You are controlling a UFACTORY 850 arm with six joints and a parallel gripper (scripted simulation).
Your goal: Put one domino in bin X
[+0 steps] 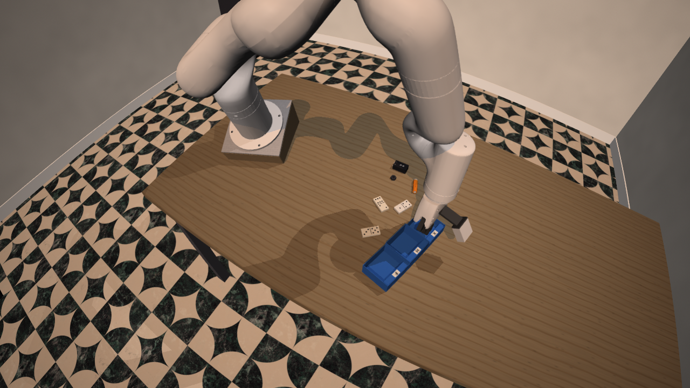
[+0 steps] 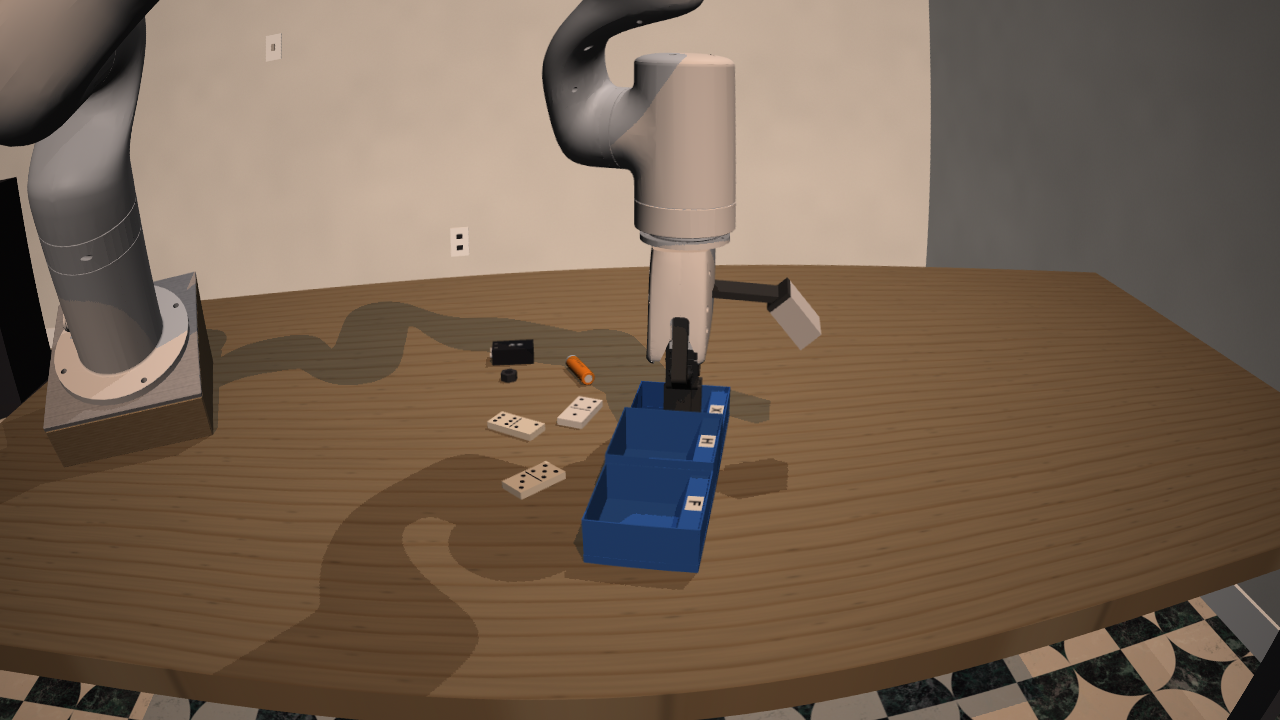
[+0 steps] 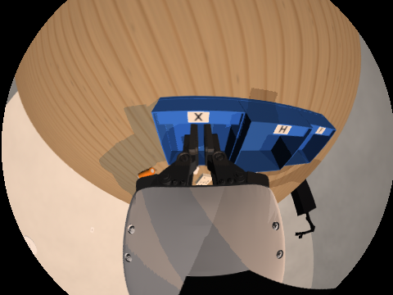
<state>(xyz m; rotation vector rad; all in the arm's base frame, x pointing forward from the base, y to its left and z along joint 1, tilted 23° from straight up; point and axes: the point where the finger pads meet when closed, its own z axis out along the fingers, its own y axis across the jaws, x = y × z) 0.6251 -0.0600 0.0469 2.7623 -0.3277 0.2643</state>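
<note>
Three cream dominoes lie flat on the table left of the bins: one, a second and a third; they also show in the exterior view. The blue tray has three compartments marked X, H and F. My gripper points straight down with its fingertips lowered into the X compartment, at the tray's far end. The fingers stand slightly apart just in front of the X label. I see no domino between the fingertips.
A black box, a small black nut and an orange battery lie beyond the dominoes. The arm's base block stands at the table's far left. The wrist camera block juts out right of the tray.
</note>
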